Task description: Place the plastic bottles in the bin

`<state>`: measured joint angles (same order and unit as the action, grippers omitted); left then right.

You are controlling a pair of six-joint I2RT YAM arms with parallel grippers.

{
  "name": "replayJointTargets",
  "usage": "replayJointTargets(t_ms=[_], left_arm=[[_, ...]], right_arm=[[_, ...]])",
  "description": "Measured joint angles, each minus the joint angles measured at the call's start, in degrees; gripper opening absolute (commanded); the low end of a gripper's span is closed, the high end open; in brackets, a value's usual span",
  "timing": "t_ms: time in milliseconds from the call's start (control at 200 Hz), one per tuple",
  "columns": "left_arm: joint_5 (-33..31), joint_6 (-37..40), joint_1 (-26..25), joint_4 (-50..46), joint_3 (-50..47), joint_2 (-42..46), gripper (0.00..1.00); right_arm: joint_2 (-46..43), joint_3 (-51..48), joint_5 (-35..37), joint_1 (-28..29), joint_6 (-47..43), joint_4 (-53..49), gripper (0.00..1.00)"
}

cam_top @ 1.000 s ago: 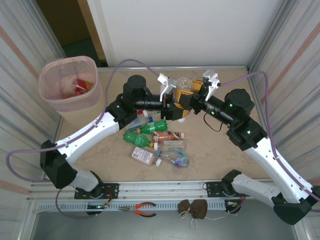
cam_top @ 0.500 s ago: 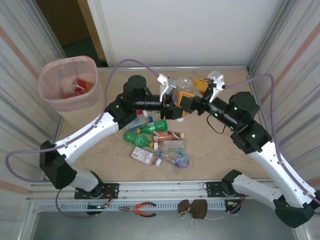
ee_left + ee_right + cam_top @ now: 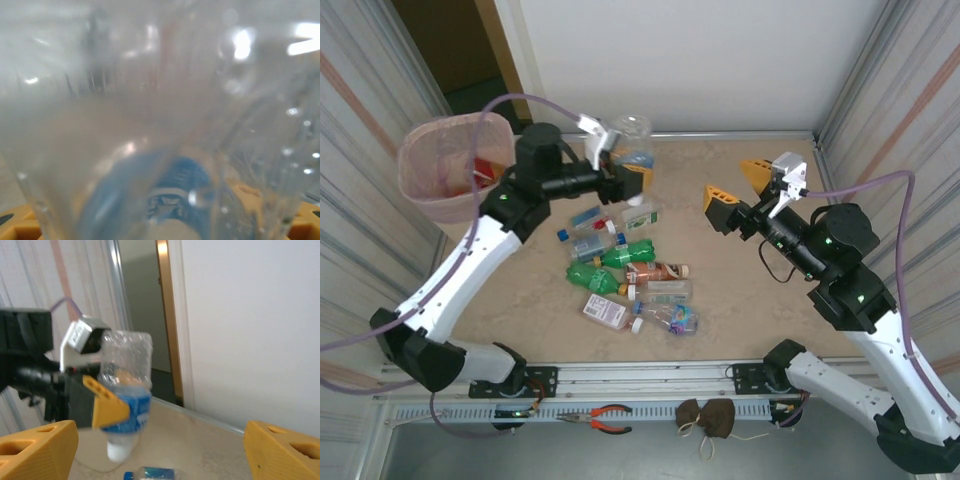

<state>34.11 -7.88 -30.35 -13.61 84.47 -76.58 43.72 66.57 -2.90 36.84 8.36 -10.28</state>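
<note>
Top external view, starting at the near rail: red-handled pliers point(image 3: 610, 418) lie beside a brown cloth pouch point(image 3: 708, 417). Further in, at the middle of the beige table point(image 3: 740, 300), the loose plastic bottles point(image 3: 632, 280) lie in a heap on their sides. They are green, orange-brown and clear, with blue, red and white caps. Beyond the heap to the right, the right gripper point(image 3: 738, 185) hangs above the table with its yellow fingers spread wide and nothing between them. Beyond the heap to the left, the left gripper point(image 3: 623, 167) is raised and closed partway around a clear crinkled plastic bottle with a blue label point(image 3: 632, 135), white cap pointing down — in the left wrist view its clear wall sits right against the lens. Farthest left, by the table's back corner, stands the pale pink translucent bin point(image 3: 470, 205), apart from the held bottle, with something red lying inside.
</note>
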Motion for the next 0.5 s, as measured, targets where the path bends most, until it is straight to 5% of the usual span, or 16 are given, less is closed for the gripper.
replayJointTargets(t_ms=[501], left_arm=[[-8.92,0.15,34.21,-24.09,14.84,0.79,0.57]], right_arm=[[0.85,-0.02,0.26,-1.2,-0.55,-2.25,0.85]])
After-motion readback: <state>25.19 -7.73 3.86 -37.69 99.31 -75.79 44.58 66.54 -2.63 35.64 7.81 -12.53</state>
